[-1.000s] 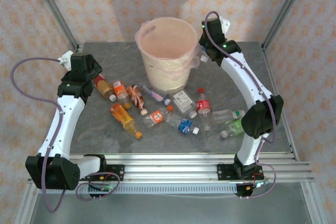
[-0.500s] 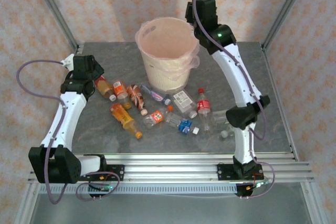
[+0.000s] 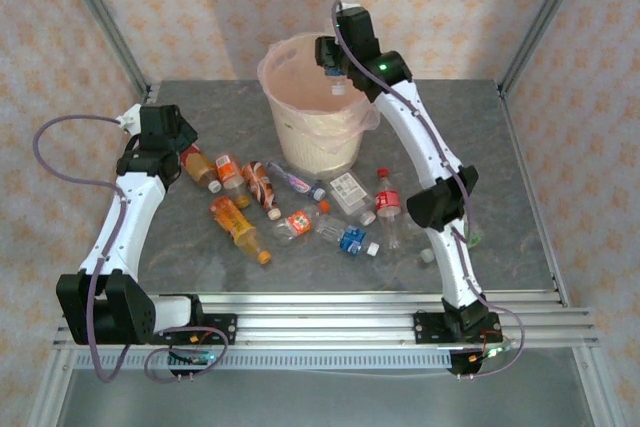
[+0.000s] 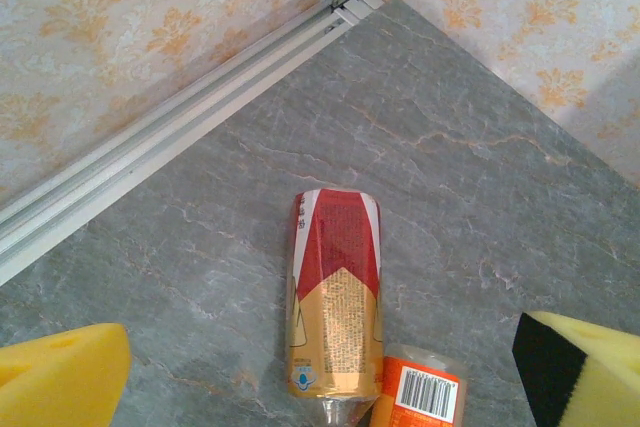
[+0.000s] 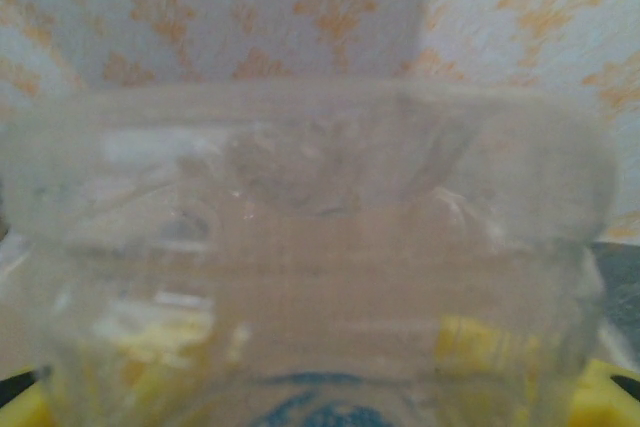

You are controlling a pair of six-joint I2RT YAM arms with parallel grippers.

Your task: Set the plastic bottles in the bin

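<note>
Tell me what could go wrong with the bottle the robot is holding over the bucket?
The right gripper holds a clear bottle close to the rim of the bin; let go there, it might clip the rim and bounce out. The right arm could also snag the loose pink bag. The open left gripper hangs over a red-labelled bottle lying right beside another bottle, so grabbing it may roll the neighbour away.
</note>
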